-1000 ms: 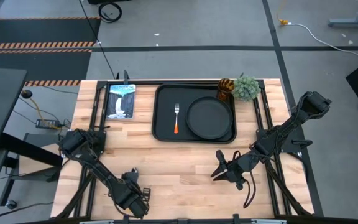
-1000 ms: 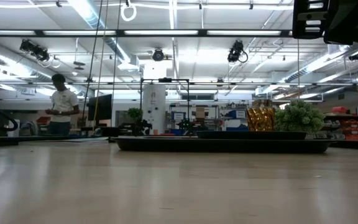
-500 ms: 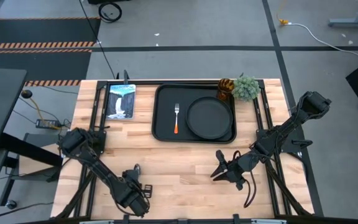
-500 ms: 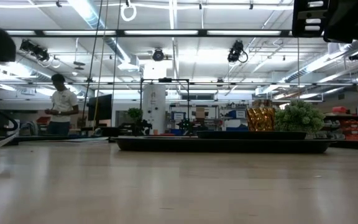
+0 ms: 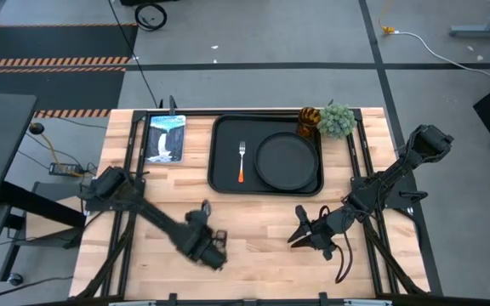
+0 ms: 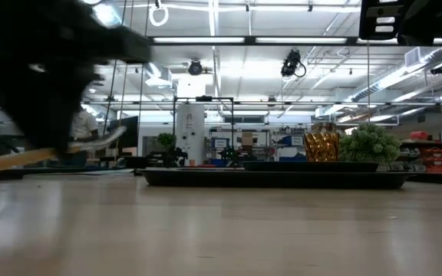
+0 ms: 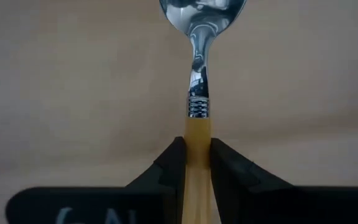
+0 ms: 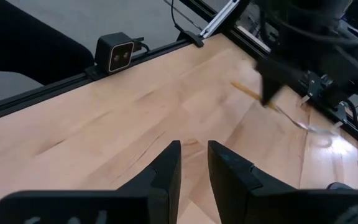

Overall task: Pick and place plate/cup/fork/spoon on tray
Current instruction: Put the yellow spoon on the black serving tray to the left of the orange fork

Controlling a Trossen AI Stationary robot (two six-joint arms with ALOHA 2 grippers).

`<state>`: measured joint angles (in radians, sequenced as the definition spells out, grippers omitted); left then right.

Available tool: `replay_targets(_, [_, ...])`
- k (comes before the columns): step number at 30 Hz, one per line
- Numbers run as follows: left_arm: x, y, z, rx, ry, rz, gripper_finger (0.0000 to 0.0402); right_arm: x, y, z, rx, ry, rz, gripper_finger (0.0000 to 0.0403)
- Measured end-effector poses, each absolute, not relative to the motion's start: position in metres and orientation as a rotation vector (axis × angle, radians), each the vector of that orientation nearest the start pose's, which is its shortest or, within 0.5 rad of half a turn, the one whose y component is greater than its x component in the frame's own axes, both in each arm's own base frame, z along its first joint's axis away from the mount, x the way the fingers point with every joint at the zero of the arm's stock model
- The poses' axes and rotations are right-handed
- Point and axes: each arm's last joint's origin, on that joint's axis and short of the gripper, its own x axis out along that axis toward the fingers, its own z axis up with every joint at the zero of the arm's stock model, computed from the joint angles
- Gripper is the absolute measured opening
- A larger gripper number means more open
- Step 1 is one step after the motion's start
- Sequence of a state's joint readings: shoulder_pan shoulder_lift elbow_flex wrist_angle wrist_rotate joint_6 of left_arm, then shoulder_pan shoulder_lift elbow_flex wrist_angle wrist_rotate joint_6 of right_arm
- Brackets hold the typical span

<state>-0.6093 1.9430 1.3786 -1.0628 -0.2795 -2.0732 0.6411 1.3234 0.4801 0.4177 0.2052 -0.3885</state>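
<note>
My left gripper (image 5: 206, 241) is near the table's front, left of centre, shut on the spoon (image 7: 199, 74), which has a silver bowl and an orange handle. The spoon also shows in the low view (image 6: 60, 152) and the right wrist view (image 8: 291, 115). The black tray (image 5: 223, 149) lies at the far middle. It holds the round black plate (image 5: 286, 161) and the fork (image 5: 242, 161). The amber cup (image 5: 309, 121) stands by the tray's far right corner, next to a green plant (image 5: 338, 120). My right gripper (image 5: 299, 228) waits at the front right, open by a narrow gap (image 8: 194, 163) and empty. My left gripper pinches the spoon's orange handle (image 7: 197, 138) between its two fingers, a little behind the metal collar. The bowl (image 7: 201, 10) sticks out ahead of the fingertips. The spoon is lifted clear of the table, near level, with its bowl end a little higher (image 6: 110, 136).
A small blue-white picture panel (image 5: 165, 138) lies left of the tray. Black frame rails (image 5: 130, 161) run along the table's left and right sides. Bare wood (image 5: 253, 221) lies between the two grippers and the tray. A camera block (image 8: 118, 53) sits at the table's edge.
My left gripper has gone from the table's near left corner toward the far edge and the right, toward the tray, carrying the spoon. It has swung into the low view at the left. My right arm has kept still.
</note>
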Motion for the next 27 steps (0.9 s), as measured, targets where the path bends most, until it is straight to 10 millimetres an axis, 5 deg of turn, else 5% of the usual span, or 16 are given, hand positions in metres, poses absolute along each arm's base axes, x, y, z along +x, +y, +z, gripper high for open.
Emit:
replay_targets(10, [0.346, -0.096, 0.187, -0.842, 0.956, 1.171, 0.0064, 0.204, 0.146, 0.177, -0.546, 0.303, 0.526, 0.0086])
replay_targets(17, [0.382, -0.033, 0.206, -0.813, 0.928, 1.016, 0.0064, 0.204, 0.146, 0.177, -0.545, 0.303, 0.526, 0.0086])
replay_targets(23, [0.387, 0.02, 0.214, -0.799, 0.912, 1.045, 0.0064, 0.204, 0.146, 0.177, -0.53, 0.308, 0.524, 0.0086])
replay_targets(27, [0.382, 0.059, 0.202, -0.854, 0.926, 1.073, 0.0064, 0.201, 0.144, 0.171, -0.52, 0.302, 0.542, 0.0086])
